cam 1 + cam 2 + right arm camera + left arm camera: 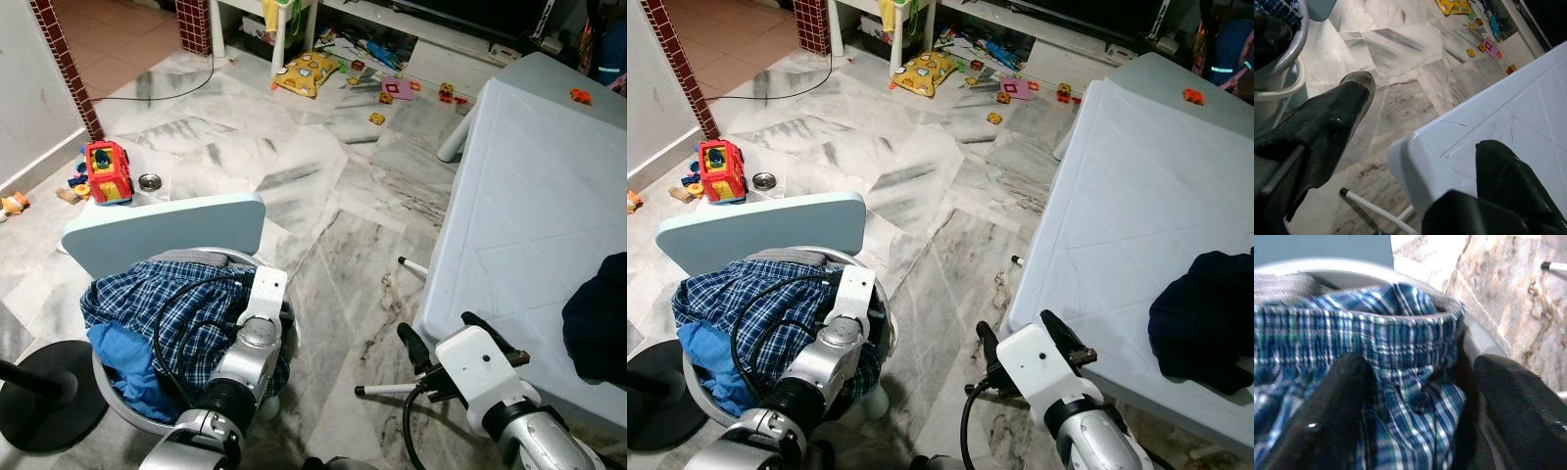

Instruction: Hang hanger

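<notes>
Reaching down into the laundry basket (257,262), the left claw (1415,396) has its two black fingers spread wide around a fold of the blue checked shirt (147,304), which sits between them without being pinched. Just beside it, the right claw (1420,147) hangs open and empty over the near corner of the pale blue counter (529,196), one finger above the counter top and the other out over the marble floor (333,196). A thin white rod with a black tip (387,390) lies on the floor below that corner; it may be part of a hanger, but too little of it shows to be sure. By my reading the task has hardly begun: no hanger is held, nothing is hung, and no rail or hook to hang from can be seen. A dark garment (1205,323) lies on the counter, cut off at the frame edge. Farther off, toys (108,171) litter the floor.
</notes>
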{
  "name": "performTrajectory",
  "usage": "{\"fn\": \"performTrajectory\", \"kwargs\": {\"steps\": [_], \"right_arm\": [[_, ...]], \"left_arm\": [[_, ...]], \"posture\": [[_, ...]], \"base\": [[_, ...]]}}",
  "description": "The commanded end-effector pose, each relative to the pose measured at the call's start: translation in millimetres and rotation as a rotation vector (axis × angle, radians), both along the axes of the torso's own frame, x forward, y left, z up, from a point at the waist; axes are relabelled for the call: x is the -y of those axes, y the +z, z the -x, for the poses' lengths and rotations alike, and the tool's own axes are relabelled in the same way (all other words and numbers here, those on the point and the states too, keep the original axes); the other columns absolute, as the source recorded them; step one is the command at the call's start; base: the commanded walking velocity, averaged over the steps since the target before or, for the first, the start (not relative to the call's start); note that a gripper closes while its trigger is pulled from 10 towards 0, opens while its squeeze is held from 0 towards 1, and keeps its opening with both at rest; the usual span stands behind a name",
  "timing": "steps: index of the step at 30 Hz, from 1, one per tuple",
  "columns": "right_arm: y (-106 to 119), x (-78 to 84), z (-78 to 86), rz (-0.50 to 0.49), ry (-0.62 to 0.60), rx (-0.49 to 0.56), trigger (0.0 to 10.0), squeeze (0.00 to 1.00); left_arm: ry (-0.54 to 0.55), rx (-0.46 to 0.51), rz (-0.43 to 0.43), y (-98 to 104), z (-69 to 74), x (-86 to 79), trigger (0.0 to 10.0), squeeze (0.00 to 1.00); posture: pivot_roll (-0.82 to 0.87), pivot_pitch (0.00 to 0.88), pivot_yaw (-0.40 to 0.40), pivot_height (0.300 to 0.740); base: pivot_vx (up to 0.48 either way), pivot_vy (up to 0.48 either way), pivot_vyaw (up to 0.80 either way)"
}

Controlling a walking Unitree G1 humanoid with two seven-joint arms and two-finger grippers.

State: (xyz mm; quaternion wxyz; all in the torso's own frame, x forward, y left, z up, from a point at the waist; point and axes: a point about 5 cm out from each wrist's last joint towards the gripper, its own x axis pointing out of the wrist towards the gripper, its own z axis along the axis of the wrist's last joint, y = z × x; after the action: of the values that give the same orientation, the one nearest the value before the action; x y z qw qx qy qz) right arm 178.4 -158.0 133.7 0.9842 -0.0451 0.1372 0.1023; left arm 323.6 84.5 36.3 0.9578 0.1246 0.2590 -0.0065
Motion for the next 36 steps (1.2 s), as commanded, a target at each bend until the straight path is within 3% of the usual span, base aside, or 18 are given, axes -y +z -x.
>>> {"fn": "performTrajectory", "kwargs": {"steps": [1,2,3,23,36], "right_arm": [[1.3,3.4,3.7,0.011,-0.017,0.001,10.0,0.00],[1.0,3.3,4.0,0.011,-0.017,0.000,10.0,0.00],[0.8,3.0,4.1,0.010,-0.018,-0.001,10.0,0.00],[-0.1,1.3,1.0,0.007,-0.020,0.003,10.0,0.00],[0.9,4.0,-6.8,0.016,-0.024,0.020,10.0,0.00]], "left_arm": [[-0.001,0.011,0.007,1.0,-1.6,2.7,1.3,0.00],[0.004,0.014,0.003,1.5,-2.4,1.7,1.3,0.00],[0.007,0.016,0.001,1.6,-2.8,1.0,0.0,0.00],[0.044,-0.008,0.017,-1.7,-4.4,0.2,0.0,0.00],[0.023,0.025,0.051,5.7,-9.1,7.3,0.0,0.00]], "posture": [[-0.09,0.172,-0.170,0.740],[-0.09,0.172,-0.170,0.740],[-0.09,0.173,-0.169,0.740],[-0.09,0.167,-0.165,0.740],[-0.08,0.139,-0.160,0.740]], "base": [[0.000,0.000,0.00],[0.000,0.000,0.00],[0.000,0.000,0.00],[0.000,0.000,0.00],[0.000,0.000,0.00]]}}
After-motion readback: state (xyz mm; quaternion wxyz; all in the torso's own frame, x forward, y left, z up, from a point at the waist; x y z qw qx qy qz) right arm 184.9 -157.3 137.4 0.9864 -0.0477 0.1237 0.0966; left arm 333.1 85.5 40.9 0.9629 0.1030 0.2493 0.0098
